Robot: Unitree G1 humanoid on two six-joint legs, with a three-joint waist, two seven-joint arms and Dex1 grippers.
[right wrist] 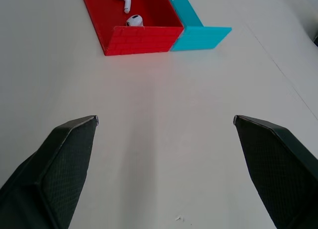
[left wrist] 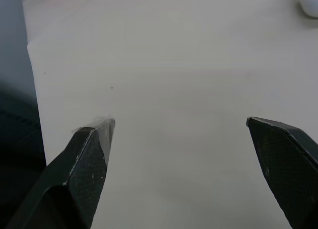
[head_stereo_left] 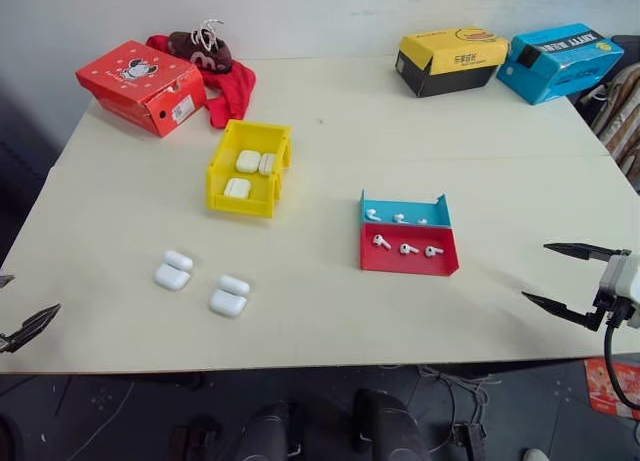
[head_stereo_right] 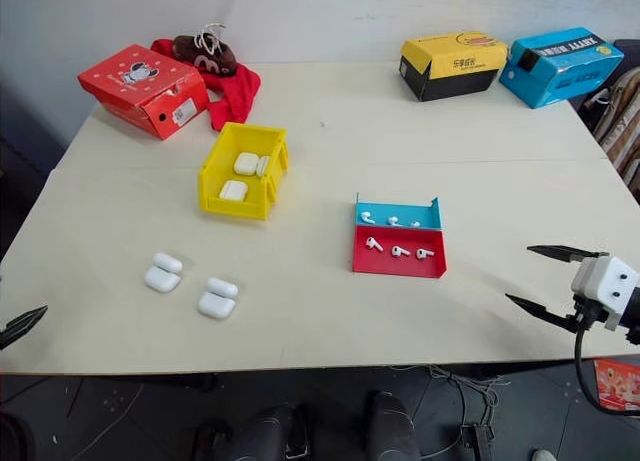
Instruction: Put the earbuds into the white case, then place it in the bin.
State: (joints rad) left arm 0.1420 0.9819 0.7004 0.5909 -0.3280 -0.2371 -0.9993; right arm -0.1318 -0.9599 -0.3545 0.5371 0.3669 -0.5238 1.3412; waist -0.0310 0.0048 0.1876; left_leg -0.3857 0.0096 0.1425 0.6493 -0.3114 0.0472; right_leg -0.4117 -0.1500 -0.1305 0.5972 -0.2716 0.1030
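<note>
Several white earbuds (head_stereo_left: 408, 248) lie in the red and blue tray (head_stereo_left: 409, 264) right of the table's middle. Two white cases (head_stereo_left: 173, 270) (head_stereo_left: 229, 295) sit with lids open on the front left of the table. The yellow bin (head_stereo_left: 240, 203) stands behind them and holds more white cases (head_stereo_left: 248, 161). My left gripper (left wrist: 178, 122) is open and empty over the table's front left corner, left of the cases. My right gripper (head_stereo_left: 534, 271) is open and empty at the front right, pointing toward the tray (right wrist: 141, 40).
A red shoebox (head_stereo_left: 140, 84) and a red cloth with a brown shoe (head_stereo_left: 205, 49) lie at the back left. A yellow cardboard box (head_stereo_left: 450, 61) and a blue box (head_stereo_left: 558, 61) stand at the back right. The table's front edge (head_stereo_left: 300, 359) runs close below both grippers.
</note>
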